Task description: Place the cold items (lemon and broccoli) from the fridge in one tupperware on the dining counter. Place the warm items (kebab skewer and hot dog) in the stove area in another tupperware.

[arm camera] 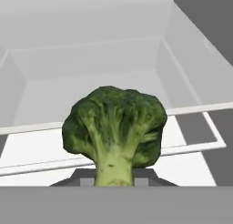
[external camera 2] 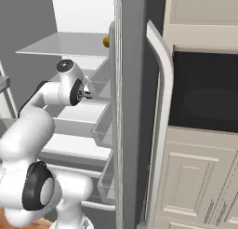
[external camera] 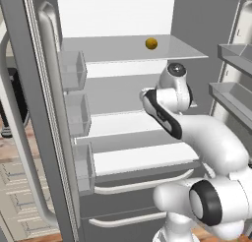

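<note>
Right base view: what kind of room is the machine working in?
A home kitchen, it seems. An open steel fridge with white shelves holds a lemon, cream cabinets frame a dark built-in oven, and the hand view shows a broccoli floret close up.

The lemon sits on a white shelf in the fridge, high above the fingers. Lower shelves are bare.

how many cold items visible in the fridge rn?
2. The lemon sits on the upper shelf of the fridge, near the back. The broccoli is right at the gripper in the hand view, stem down. More may be hidden behind the arm.
</note>
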